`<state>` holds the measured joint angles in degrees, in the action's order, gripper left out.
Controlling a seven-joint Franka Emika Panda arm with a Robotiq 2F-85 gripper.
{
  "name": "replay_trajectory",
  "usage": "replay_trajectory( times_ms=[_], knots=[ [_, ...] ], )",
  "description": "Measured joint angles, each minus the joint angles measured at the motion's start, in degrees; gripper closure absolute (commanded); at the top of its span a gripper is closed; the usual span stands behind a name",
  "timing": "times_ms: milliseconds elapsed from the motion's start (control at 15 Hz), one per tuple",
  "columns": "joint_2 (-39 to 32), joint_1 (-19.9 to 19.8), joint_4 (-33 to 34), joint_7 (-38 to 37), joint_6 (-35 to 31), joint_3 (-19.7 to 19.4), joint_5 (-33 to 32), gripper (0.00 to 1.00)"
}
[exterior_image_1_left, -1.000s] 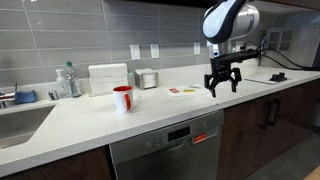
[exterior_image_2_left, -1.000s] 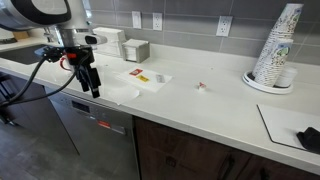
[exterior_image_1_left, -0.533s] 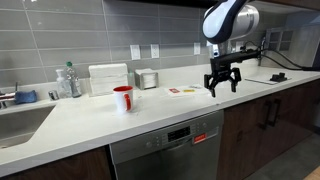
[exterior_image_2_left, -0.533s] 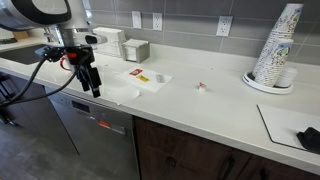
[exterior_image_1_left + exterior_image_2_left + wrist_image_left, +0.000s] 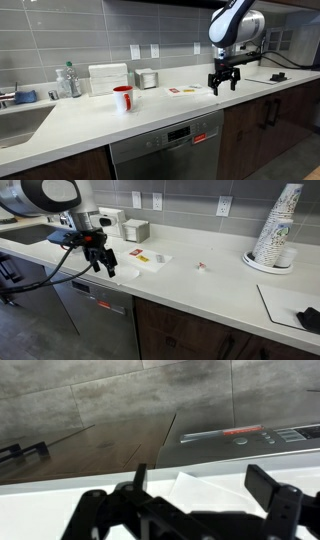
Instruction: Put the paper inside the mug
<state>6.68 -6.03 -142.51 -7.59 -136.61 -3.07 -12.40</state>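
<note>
In an exterior view the gripper (image 5: 222,84) hung with jaws spread wide and empty over the counter (image 5: 160,110) near its front edge, well apart from the mug (image 5: 123,99), with bare counter between. In an exterior view the paper (image 5: 128,273) seemed to lie just beside the gripper, near the drop. In the wrist view it lay between the fingers; a centred, straight descent looked best.

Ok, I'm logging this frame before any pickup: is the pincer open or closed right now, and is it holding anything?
Pincer: open, holding nothing.
</note>
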Motion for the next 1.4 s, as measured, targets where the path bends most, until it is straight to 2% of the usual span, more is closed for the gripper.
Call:
replay_trajectory(
  times_ms=[267,533,1400],
  knots=[
    [-3.0,-0.2,0.1,9.0,-3.5,-2.5,1.1,0.0],
    [-6.0,-0.2,1.6,15.7,-4.4,-3.3,4.5,0.0],
    [-14.6,0.1,9.2,23.4,-5.0,-1.2,9.7,0.0]
  ],
)
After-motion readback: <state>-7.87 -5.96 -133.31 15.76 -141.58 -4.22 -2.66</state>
